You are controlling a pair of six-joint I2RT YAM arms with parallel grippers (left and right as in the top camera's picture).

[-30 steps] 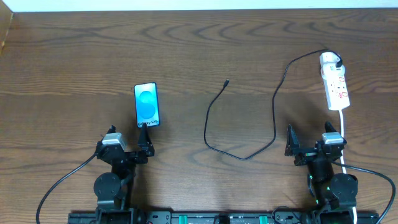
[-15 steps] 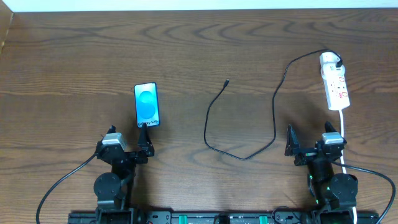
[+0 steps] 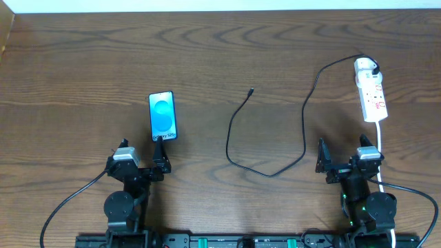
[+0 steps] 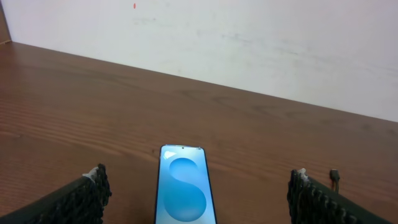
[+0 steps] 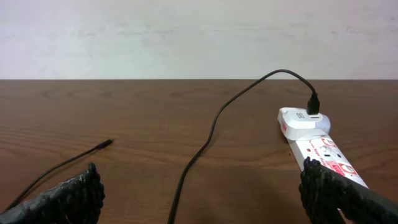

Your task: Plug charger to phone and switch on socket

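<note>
Left claw (image 3: pixel 138 162): wide apart, empty, raised over the near edge of the table (image 3: pixel 220 41). Right claw (image 3: pixel 344 160): likewise wide apart, gripping nothing, near that same edge.

Phone (image 3: pixel 162 116) flat on the wood just ahead of the left claw, blue screen lit and facing up, white band of text at the end nearest the claw. From the left wrist camera, lined up between the two dark fingers (image 4: pixel 84 199), touching neither.

Charger cable (image 3: pixel 304 134) loose across the middle and right of the table in a long loop. Small dark tip (image 3: pixel 251 91) bare on the wood, well apart from the phone, not plugged in. At the other end, white plug (image 3: pixel 366 67) seated in the far end of the power strip (image 3: pixel 374 100).

Strip flat ahead of the right claw, red marks on top, white cord (image 3: pixel 380 141) trailing back past that claw. Switch position too small to tell.
</note>
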